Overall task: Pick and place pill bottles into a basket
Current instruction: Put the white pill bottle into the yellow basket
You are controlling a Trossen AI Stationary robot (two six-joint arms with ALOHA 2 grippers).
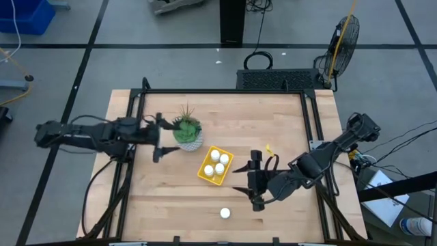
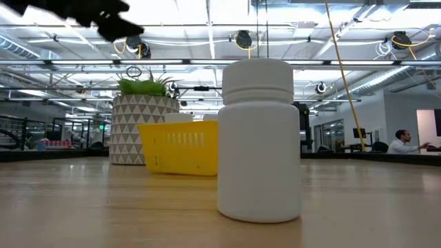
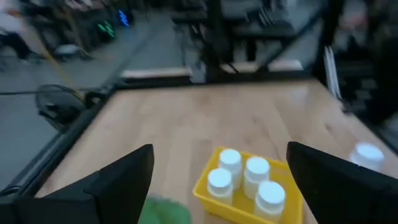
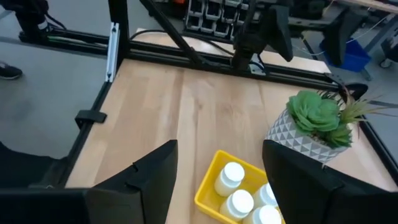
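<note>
Four pill bottles [image 1: 216,163] stand in the yellow basket [image 1: 203,170] mid-worktop [image 1: 171,205], just beside the potted plant [image 1: 187,132]; a fifth bottle [image 1: 225,213] stands alone near the front edge; the left gripper [image 1: 158,137] hangs released by the plant; the right gripper [image 1: 253,183], apparently empty, is partly open beside the basket.

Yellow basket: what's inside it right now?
Four white pill bottles stand upright inside the basket. A fifth bottle sits outside it on the table. The basket floor beneath the bottles is covered.
</note>
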